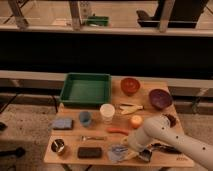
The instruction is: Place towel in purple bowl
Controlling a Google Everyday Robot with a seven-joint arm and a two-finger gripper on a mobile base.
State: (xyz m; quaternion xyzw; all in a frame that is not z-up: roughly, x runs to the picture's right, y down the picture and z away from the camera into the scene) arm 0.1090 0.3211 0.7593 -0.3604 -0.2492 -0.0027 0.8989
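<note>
The towel is a crumpled pale blue-grey cloth lying at the table's front edge, near the middle. The purple bowl stands at the right back of the table. My gripper is at the end of the white arm, which comes in from the lower right. It is down at the towel's right side, touching or just over it. The arm hides the gripper's far side.
A green tray stands at the back left, an orange-red bowl beside it. A white cup, blue cup, blue sponge, orange ball, metal cup, black block and utensils lie on the wooden table.
</note>
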